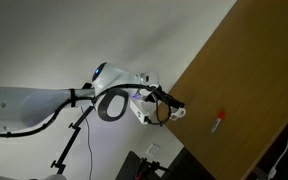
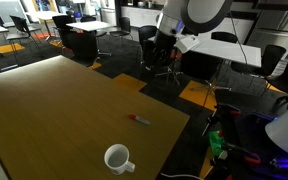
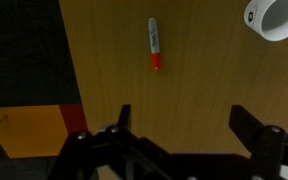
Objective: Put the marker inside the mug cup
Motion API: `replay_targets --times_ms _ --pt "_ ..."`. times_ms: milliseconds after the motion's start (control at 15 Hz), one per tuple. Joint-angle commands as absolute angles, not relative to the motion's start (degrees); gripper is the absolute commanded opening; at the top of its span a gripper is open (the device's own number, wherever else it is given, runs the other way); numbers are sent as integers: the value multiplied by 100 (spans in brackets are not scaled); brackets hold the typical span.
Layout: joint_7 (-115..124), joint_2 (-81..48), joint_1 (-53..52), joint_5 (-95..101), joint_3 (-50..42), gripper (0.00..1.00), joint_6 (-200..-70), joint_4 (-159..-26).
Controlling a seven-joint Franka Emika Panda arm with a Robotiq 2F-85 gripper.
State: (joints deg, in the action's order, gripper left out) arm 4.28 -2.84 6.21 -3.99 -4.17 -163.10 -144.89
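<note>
1. Progress: nothing done yet. The marker [image 3: 154, 45] lies flat on the surface [image 3: 204, 80]. The mug [image 3: 274, 17] shows no marker in it.
2. Gripper [image 3: 179, 112]: spread wide and empty. In the wrist view both fingers sit at the bottom of the frame, with only bare wood in the gap.
3. Marker in the wrist view: upper centre, long axis running roughly top to bottom, red end lower, paler end upper. In an exterior view [image 2: 140, 121] it sits mid-frame, near the surface edge on the arm's side.
4. Mug in the wrist view: upper right corner, cropped by the frame. In an exterior view [image 2: 117, 158] it is at lower centre, upright, mouth up. It is near the marker but not touching it.
5. Gripper position: in an exterior view [image 1: 164, 105] it hangs by the surface edge, right of centre in the frame, well apart from the marker [image 1: 218, 121]. It looks high up, and you aren't over the target yet.
6. Left to do: all of it. Move over the marker, descend, close across its thin width, lift, carry it to the mug, release over the mouth.
7. Risks, my read: a thin round stick lying flat may roll or slip if you're off-centre. Line the jaws up across the marker before you go down.
</note>
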Motion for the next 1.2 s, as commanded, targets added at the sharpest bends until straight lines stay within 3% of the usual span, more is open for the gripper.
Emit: replay_targets --times_ms 0,200,1133 --pt "442 -301 576 -392 -458 100 -16297 -14472" --pt "441 -305 576 -393 -458 100 -16295 -14458" --pt "333 -3076 687 -438 -414 100 -16485 -12723"
